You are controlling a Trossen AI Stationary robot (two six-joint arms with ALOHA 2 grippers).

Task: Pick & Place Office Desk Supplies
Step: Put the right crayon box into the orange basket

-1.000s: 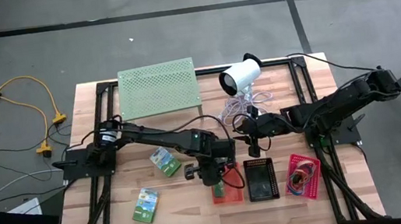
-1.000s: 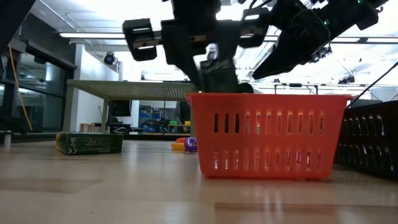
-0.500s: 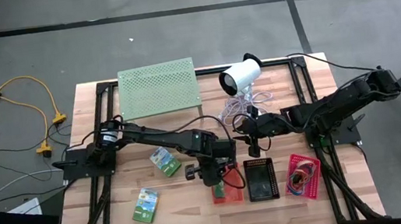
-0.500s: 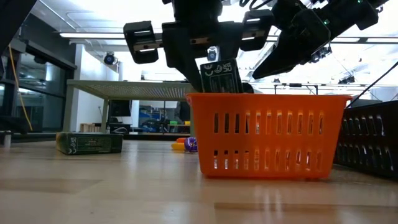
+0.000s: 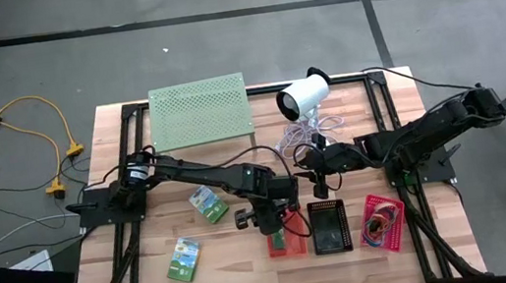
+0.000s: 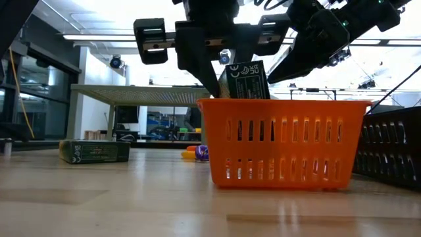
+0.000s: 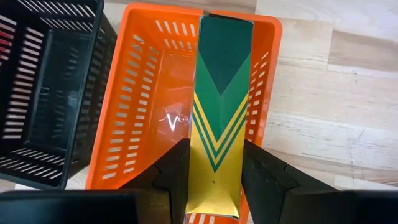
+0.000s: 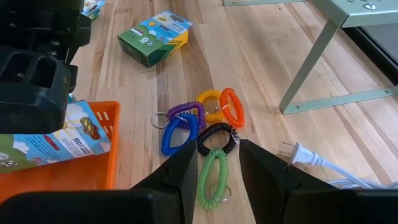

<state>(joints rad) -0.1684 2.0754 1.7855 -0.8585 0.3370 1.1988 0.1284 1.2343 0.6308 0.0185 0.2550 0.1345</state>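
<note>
Change since earlier frame: green pack point(image 6: 248, 79) shifting rightward and sitting slightly higher above red basket point(image 6: 284, 141) rim.
Loose packs: two lying on table point(image 5: 143, 276), left of basket, well apart from it.
Left gripper point(image 7: 214, 163): hovering over red basket, fingers clamping green pack between them.
Pack axis: running lengthwise along basket, far end hanging directly over its interior; left arm nearer.
Black basket point(image 5: 328, 226): standing just beside red basket.
Right gripper point(image 8: 214, 163): waiting partly open, empty, above coloured loops point(image 8: 198, 127).
</note>
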